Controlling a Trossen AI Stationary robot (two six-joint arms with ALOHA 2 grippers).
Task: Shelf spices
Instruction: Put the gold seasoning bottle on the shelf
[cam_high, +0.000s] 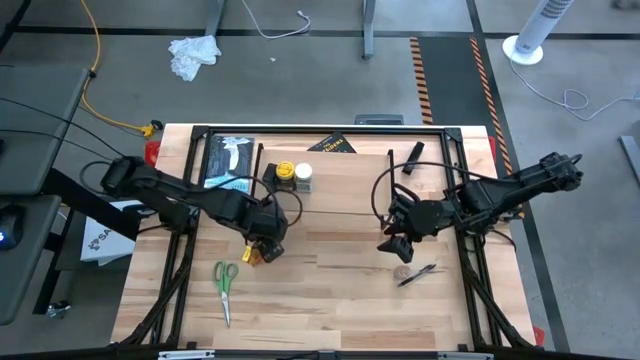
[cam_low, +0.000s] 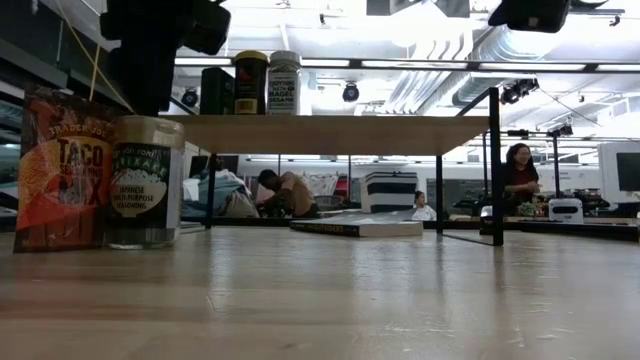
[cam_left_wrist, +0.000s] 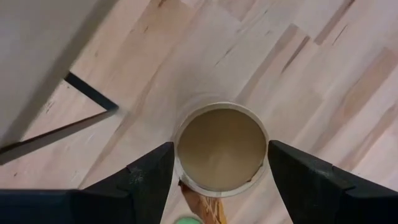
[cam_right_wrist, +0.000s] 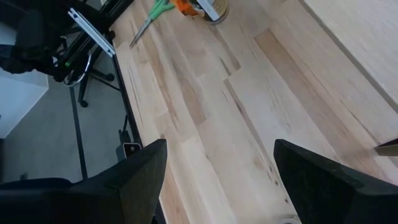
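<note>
The wide tan round jar stands upright on the table in front of the shelf, its base on the wood. The orange-brown packet stands beside it. My left gripper is open and hovers just above the jar, one finger on either side of its lid. The shelf carries the yellow-lidded jar, the white-lidded jar and a small black jar on its clear top. A tiny brown tin lies on the table. My right gripper is open over bare wood.
Green-handled scissors lie near the table's front left. A black marker lies beside the brown tin. A dark book and a black package sit at the far edge. The black frame edges the table. People sit beyond the table.
</note>
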